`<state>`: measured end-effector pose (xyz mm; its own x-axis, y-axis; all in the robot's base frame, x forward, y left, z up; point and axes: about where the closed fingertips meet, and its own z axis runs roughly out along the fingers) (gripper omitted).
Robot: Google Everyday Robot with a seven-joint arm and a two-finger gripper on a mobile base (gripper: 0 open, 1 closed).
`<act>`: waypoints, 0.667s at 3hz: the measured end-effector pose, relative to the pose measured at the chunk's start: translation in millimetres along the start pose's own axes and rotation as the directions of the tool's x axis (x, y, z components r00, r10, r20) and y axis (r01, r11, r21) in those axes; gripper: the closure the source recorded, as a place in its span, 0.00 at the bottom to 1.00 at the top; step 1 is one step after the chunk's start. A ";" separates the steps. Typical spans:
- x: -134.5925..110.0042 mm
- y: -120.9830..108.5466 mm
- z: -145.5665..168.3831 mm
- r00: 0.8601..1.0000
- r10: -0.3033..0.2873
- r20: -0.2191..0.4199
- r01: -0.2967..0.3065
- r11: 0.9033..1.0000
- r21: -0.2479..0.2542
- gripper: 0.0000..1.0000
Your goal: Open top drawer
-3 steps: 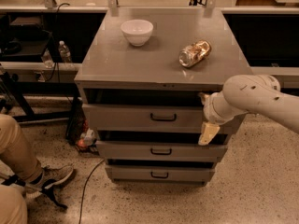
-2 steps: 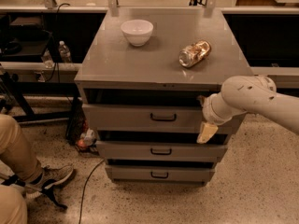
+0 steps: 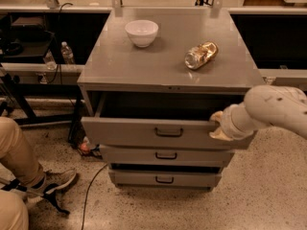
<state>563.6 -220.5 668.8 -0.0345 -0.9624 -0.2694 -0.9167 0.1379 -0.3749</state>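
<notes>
Speckled flooring (image 3: 268, 186) is spreading under everything we are looking at, with benches running across the back. Standing on it is a grey metal cabinet (image 3: 120, 71), which is filling the middle of the view. Our white arm (image 3: 273, 109) is reaching in from the right edge at drawer height. On the left, a person's leg (image 3: 17, 147) in tan trousers is showing, ending in a shoe (image 3: 55, 181). The top drawer (image 3: 134, 131) is sitting directly under the cabinet's top and is standing partly pulled out, its dark inside showing behind the front panel. Two shorter drawers, the middle drawer (image 3: 124, 155) and the bottom drawer (image 3: 134, 178), are sitting beneath it. A white bowl (image 3: 142, 32) is resting upright on the cabinet's top towards the back left. A shiny gold can (image 3: 201, 55) is lying on its side well apart from it, towards the right. The gripper (image 3: 218, 127) is pressing against the right end of the top drawer's front panel, well to the right of the black handle (image 3: 169, 132). We cannot tell whether it is spread or closed.
</notes>
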 end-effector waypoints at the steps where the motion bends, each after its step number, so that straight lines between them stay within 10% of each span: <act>1: 6.8 26.0 -33.7 1.000 0.026 -0.001 -0.026 1.000 -0.015 1.00; 2: 7.4 40.4 -47.9 0.999 0.047 0.007 -0.047 0.998 -0.039 1.00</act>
<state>507.2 -233.2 694.2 -0.0749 -0.9531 -0.2933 -0.9288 0.1737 -0.3274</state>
